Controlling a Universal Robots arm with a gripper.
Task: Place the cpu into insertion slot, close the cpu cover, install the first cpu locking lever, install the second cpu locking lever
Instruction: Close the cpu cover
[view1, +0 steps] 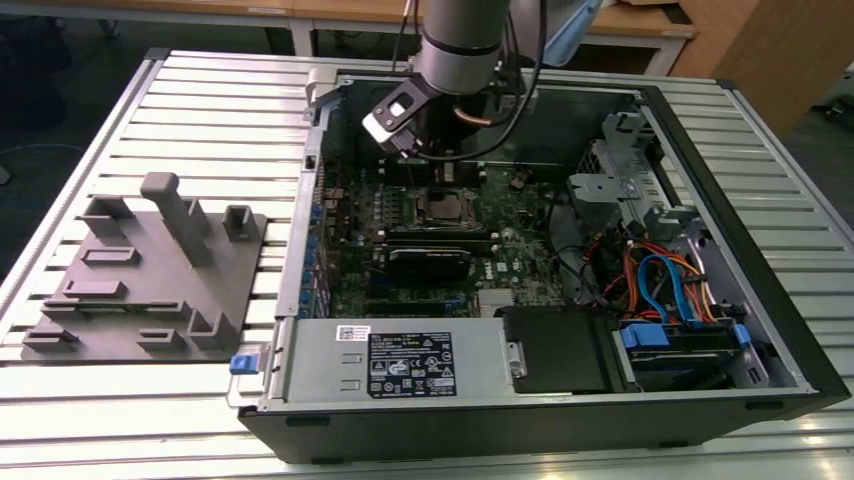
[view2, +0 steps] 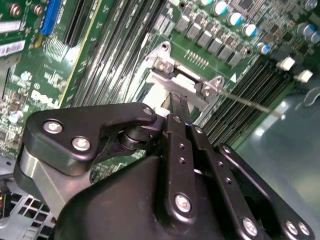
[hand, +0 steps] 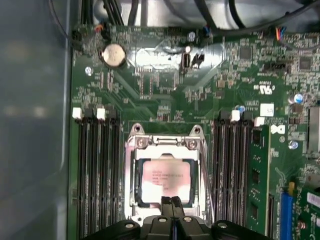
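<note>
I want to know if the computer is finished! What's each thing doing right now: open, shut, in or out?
cpu cover, down flat.
cpu, in place, showing through the cover's window.
claw, shut, tips by the cover's edge.
locking lever, thin rod sticking out past the cover's corner; latched or not, cannot tell.
computer case, open.
</note>
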